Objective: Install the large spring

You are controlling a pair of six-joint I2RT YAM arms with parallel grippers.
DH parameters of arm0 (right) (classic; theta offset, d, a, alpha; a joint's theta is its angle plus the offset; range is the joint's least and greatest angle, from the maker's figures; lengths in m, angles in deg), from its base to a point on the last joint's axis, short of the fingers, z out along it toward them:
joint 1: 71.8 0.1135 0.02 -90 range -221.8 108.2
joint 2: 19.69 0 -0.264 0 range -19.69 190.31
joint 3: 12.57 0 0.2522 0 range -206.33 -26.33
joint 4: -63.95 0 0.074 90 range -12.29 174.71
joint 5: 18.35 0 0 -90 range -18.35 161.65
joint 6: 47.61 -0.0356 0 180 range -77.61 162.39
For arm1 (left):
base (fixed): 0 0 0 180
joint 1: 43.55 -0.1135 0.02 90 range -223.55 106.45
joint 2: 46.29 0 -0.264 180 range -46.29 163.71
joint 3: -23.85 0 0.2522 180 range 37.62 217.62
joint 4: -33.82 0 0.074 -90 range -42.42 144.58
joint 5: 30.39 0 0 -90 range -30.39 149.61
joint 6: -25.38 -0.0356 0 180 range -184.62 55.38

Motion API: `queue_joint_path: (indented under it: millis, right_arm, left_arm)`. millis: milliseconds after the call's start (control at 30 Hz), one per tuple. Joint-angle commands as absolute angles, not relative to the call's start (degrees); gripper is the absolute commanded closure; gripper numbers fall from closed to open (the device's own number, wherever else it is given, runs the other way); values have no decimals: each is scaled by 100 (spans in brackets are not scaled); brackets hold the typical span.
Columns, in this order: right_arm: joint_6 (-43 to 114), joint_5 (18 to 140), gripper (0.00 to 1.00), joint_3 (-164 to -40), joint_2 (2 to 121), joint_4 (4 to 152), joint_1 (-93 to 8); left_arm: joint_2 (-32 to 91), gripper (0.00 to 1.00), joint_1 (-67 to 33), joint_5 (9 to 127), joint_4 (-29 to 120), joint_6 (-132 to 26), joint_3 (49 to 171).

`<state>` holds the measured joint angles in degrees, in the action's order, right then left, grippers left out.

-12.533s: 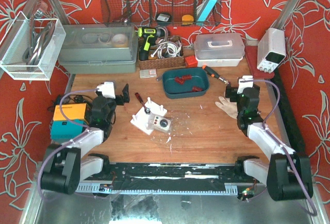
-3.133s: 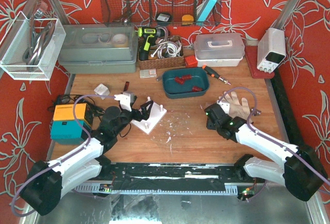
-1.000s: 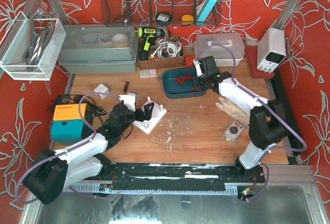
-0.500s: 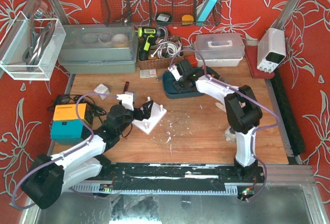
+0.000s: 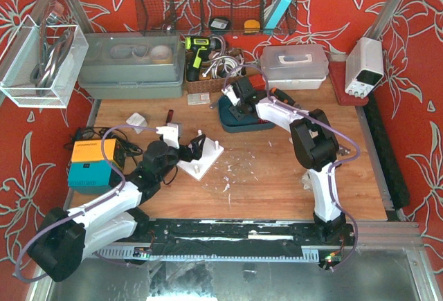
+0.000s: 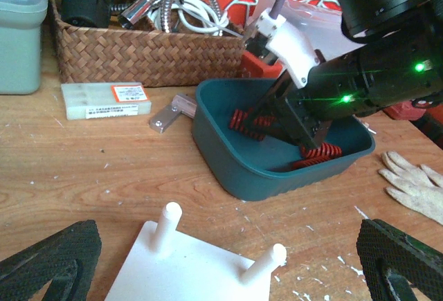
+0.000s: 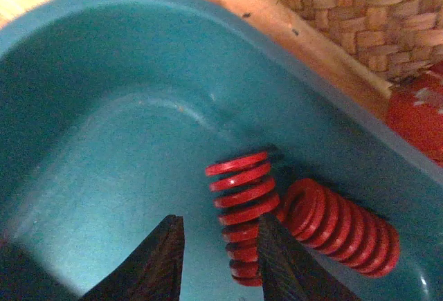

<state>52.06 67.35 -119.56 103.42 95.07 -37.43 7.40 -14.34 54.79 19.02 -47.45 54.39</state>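
At least three red springs lie in the teal tray [image 5: 228,122]. In the right wrist view one spring [image 7: 242,197] lies between my right gripper's [image 7: 220,235] narrowed jaws. It rests against the right finger [image 7: 287,266], with a gap to the left finger [image 7: 156,266]. Another, thicker spring [image 7: 342,228] lies beside it. The left wrist view shows the same springs [image 6: 317,154] under the right gripper [image 6: 291,117]. My left gripper [image 5: 190,147] stands wide open around the white peg base [image 6: 201,270], touching nothing.
A wicker basket [image 5: 214,79] of cables stands behind the tray, with a small label box [image 6: 104,99] beside it. A white glove [image 6: 415,183] lies right of the tray. A grey bin [image 5: 128,73], a lidded box [image 5: 294,66] and an orange device [image 5: 93,162] stand around.
My right arm swung from the tray's right side to its left end and lowered over the springs, its jaws narrowing. The left arm moved sideways.
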Motion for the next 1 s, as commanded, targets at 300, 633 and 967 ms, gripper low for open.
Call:
queue_joint_path:
  millis: [300,633,967]
  right_arm:
    - [5336,6390,63,-12418,10990,10051,-3796]
    - [5351,6540,62,-12529,11021,10338,-3942]
    - [5253,7216,76,-12877,10959,10703,-3995]
  left_arm:
    - [651,0,-1411,5408,1779,-4739,5377]
    - [615,0,-1410,5416,1796,-4746,5387]
    - [590,0,-1412,5417,1800,-4740,5386]
